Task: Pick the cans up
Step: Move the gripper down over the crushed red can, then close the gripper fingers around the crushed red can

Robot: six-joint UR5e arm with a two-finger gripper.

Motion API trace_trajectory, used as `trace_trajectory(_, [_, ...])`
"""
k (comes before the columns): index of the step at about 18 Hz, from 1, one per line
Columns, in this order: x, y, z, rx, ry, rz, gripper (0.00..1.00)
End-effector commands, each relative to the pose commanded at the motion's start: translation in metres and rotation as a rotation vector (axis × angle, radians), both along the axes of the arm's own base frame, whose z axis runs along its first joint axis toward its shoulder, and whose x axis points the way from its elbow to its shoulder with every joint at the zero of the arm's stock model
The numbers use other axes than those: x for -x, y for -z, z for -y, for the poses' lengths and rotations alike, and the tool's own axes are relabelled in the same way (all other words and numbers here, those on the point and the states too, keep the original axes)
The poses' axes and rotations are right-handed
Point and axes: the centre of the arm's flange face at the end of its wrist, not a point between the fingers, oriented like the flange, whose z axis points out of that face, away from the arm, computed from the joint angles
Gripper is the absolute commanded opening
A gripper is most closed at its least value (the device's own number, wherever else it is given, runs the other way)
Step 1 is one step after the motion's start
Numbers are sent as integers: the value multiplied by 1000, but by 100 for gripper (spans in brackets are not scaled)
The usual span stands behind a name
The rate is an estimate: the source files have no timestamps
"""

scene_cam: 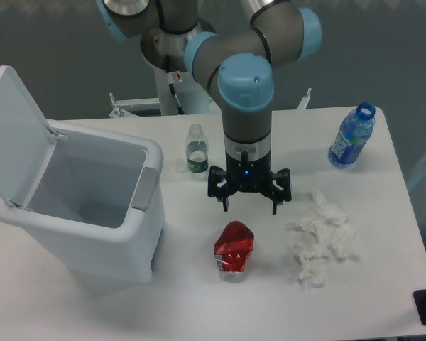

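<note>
A crushed shiny red can [234, 246] with a silvery end lies on the white table, near the front middle. My gripper [249, 207] hangs open just behind and slightly right of it, fingers spread wide and pointing down, with nothing between them. One fingertip [224, 206] is above the can's far left side; the other fingertip [275, 208] stands to the can's right. A gap remains between the fingers and the can.
A white bin [78, 206] with its lid up stands at the left. A small clear bottle [195, 150] with a green label stands behind the gripper. A blue plastic bottle [351, 137] is at the far right. Crumpled white tissues [321, 238] lie right of the can.
</note>
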Motion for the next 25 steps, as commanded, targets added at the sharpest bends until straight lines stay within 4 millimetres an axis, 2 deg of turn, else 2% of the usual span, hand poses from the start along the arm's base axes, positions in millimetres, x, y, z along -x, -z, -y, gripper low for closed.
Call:
trace_trajectory(6, [27,20,-19,-5,-118,26,100])
trace_trajectory(19, [27,77,-37,8,-133,123,100])
trace_trajectory(23, [28,89,-47,15,-114,127,100])
trace_trajectory(25, [25,96,-58,19,-86,127,100])
